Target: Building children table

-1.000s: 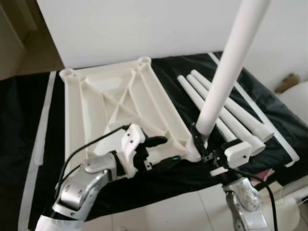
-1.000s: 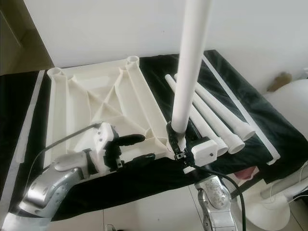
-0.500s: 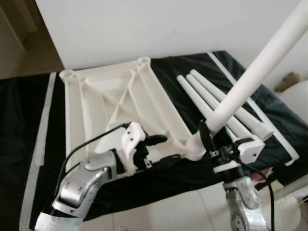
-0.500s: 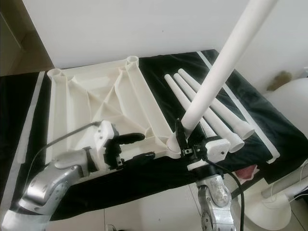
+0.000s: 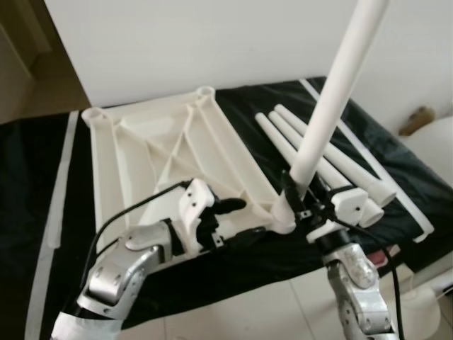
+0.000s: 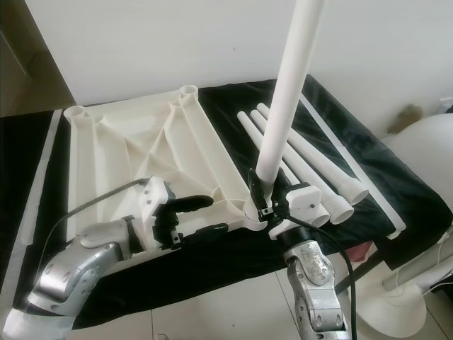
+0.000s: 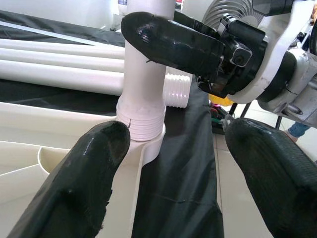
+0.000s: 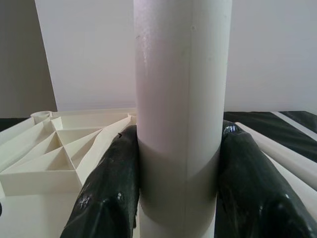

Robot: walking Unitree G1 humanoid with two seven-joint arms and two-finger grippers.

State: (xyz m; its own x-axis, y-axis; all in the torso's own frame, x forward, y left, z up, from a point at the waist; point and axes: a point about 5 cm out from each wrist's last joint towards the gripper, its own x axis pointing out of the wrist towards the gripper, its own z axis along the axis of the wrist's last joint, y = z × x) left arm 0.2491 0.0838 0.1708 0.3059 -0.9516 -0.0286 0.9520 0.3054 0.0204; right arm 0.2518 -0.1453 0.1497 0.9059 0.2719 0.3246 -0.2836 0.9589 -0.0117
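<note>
We see a plain white wall (image 5: 212, 42) across the far side, evenly lit by soft daylight. At the far left a beige opening (image 5: 25, 64) leads off into a dimmer space. The low surface is covered by a black cloth with pale stripes (image 6: 42, 177). Near us lies a floor of pale glossy tiles (image 6: 233, 312). At the right stands a round white plastic object (image 6: 425, 149).
</note>
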